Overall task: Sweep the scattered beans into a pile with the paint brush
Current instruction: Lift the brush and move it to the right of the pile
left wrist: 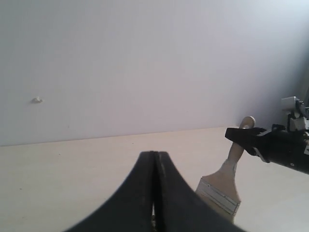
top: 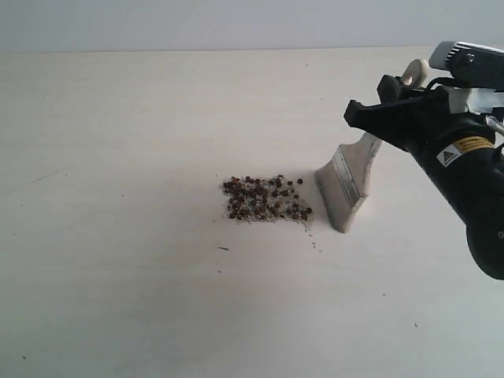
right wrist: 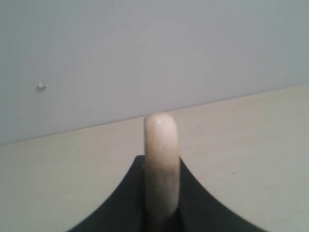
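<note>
Two black fingers (left wrist: 140, 198) of the left gripper (left wrist: 155, 193), seen in its own wrist view, are pressed flat against each other with nothing between them, above the pale table (top: 118, 157) and in front of a plain grey wall (left wrist: 145, 58). In the exterior view this gripper does not show. Near the middle of the table lie the beans (top: 265, 198), dozens of tiny dark reddish-brown pellets drawn into a loose, roughly rectangular patch and mixed with fine whitish crumbs. A thin dark sliver (top: 224, 249) lies apart from the patch, on its near side, and a few tiny specks dot the surface by its right corner. Just beside the right edge of the beans stands the paint brush (top: 346, 185), tilted, its pale bristles down on the table and its silver band above them; whether the bristles touch the nearest beans I cannot tell. Its cream handle slopes up and to the right into the right gripper (top: 390, 110), whose black jaws are clamped narrowly on the handle's upper part. The handle's rounded end with its hole pokes out past the fingers, and the right wrist view shows that cream end upright between the two dark jaws.
</note>
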